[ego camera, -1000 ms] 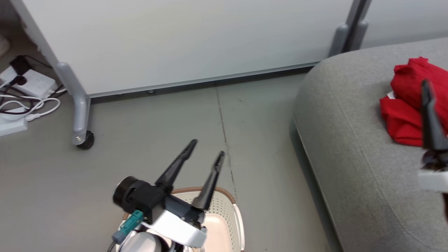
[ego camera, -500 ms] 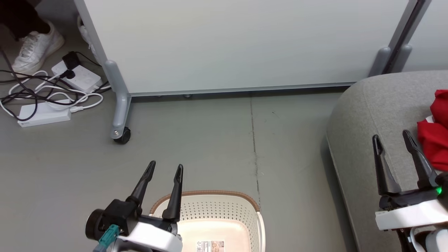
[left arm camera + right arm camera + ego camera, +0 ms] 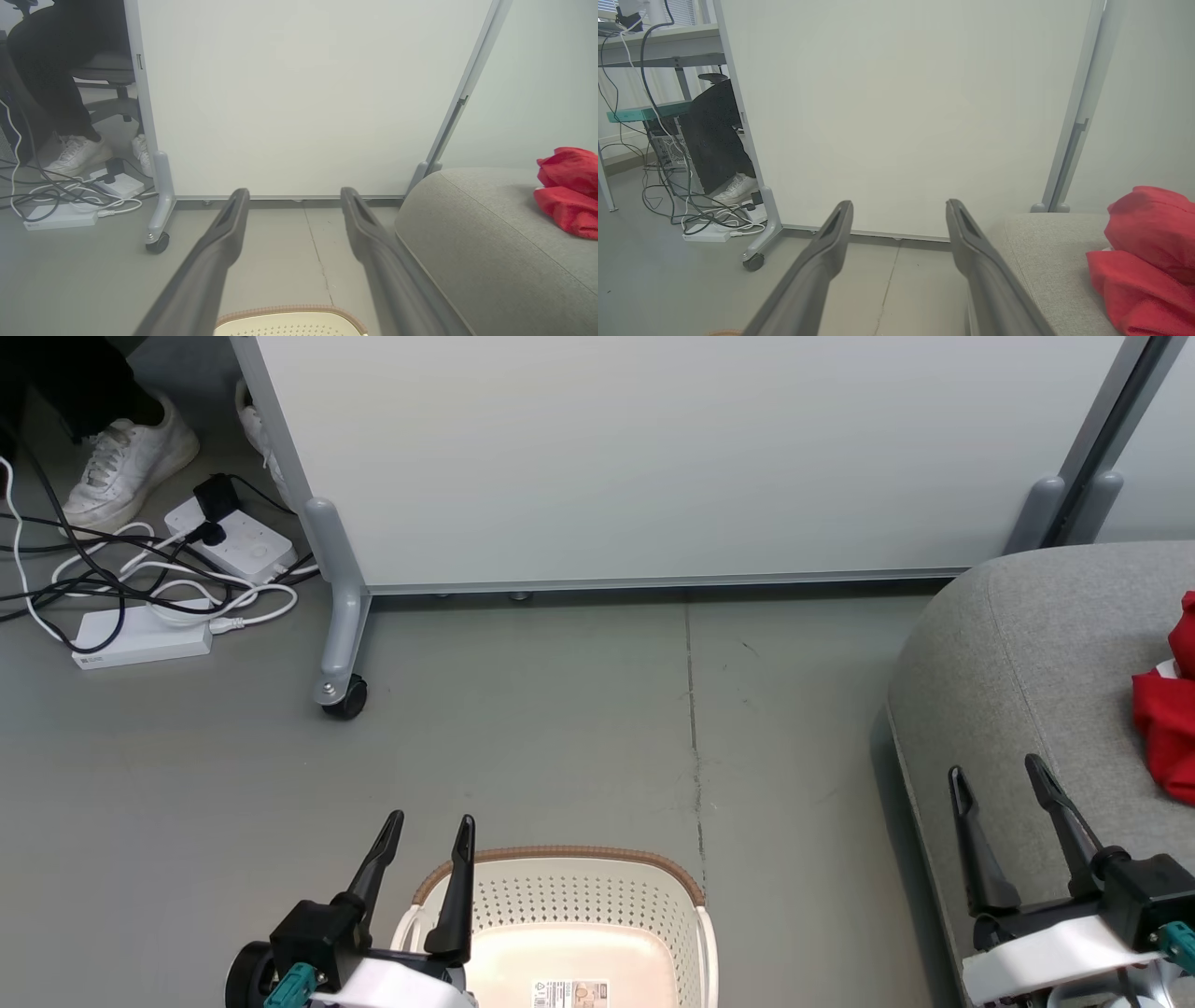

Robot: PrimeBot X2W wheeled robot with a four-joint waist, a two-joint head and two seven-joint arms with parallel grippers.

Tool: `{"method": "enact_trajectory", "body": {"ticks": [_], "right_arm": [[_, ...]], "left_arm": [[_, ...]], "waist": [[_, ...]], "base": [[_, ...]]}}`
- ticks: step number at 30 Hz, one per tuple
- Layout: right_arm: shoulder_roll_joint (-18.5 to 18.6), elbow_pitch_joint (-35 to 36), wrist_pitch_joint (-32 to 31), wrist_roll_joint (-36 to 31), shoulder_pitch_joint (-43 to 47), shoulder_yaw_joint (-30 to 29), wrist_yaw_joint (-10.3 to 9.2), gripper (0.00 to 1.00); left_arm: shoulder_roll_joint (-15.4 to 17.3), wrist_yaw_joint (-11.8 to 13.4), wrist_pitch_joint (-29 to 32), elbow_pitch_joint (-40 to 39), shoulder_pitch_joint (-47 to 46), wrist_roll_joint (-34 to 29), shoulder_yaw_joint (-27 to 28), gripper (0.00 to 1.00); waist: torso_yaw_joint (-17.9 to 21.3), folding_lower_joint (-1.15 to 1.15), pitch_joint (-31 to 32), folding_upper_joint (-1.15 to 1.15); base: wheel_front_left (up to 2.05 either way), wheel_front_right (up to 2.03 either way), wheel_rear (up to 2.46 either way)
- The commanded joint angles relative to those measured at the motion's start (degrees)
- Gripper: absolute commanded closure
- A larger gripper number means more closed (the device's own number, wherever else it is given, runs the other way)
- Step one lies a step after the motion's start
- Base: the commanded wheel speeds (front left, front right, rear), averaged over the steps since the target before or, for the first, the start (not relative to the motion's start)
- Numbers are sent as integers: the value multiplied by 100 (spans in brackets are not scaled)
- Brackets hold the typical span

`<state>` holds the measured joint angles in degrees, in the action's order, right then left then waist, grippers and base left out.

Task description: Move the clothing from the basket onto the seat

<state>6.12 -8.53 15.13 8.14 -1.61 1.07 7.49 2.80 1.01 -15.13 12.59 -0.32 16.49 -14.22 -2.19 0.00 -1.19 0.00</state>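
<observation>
Red clothing [image 3: 1167, 728] lies heaped on the grey sofa seat [image 3: 1008, 653]. The white perforated basket [image 3: 560, 852] on the floor shows a bare bottom. The left end effector [image 3: 431, 821], by the basket, and the right end effector [image 3: 995, 767], over the seat's edge, both stand wide and hold nothing. The transfer appears complete; any retreat should clear the heap without snagging it.

A white partition panel [image 3: 653, 457] stands on grey legs; the left leg [image 3: 341, 597] ends in a black caster [image 3: 347, 698] on the grey floor [image 3: 560, 737]. Left of it lie a white power strip [image 3: 140, 637], a socket block [image 3: 245, 537] and tangled cables [image 3: 56, 583] — a person's white sneaker [image 3: 126, 462] rests just behind them.
</observation>
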Motion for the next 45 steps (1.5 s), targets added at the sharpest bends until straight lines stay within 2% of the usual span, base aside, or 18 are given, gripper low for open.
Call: {"method": "enact_trajectory", "body": {"ticks": [1, 13, 24, 26, 31, 40, 45], "right_arm": [[22, -52, 0, -60, 71, 8, 1, 0], [15, -209, 0, -155, 29, 99, 1, 0], [84, -256, 0, -180, 54, 234, 1, 0], [102, -267, 0, -198, 62, 261, 1, 0], [112, -277, 0, -207, 77, 291, 1, 0], [113, -299, 0, -222, 20, 338, 1, 0], [88, -316, 0, -228, -23, 315, 1, 0]], "left_arm": [[21, 40, 0, 9, 33, -45, 27, 0], [20, 225, 0, -16, 48, -298, -7, 0], [20, 276, 1, -90, 75, -335, -32, 0], [22, 198, 1, 23, 134, -96, -31, 0], [19, 118, 0, 142, 35, -24, 7, 0], [21, 164, 0, 131, -16, -186, -19, 0], [22, -12, 0, 45, -8, 2, 63, 0]], "waist": [[2, 0, -1, 0], [29, 0, 6, 0], [14, 0, 47, 0], [5, 0, 57, 0], [-10, 0, 70, 0], [-21, 0, 35, 0], [-8, 0, 4, 0]], "base": [[0, 0, 0], [0, 0, 0], [0, 0, 0], [0, 0, 0], [0, 0, 0], [0, 0, 0], [0, 0, 0]]}}
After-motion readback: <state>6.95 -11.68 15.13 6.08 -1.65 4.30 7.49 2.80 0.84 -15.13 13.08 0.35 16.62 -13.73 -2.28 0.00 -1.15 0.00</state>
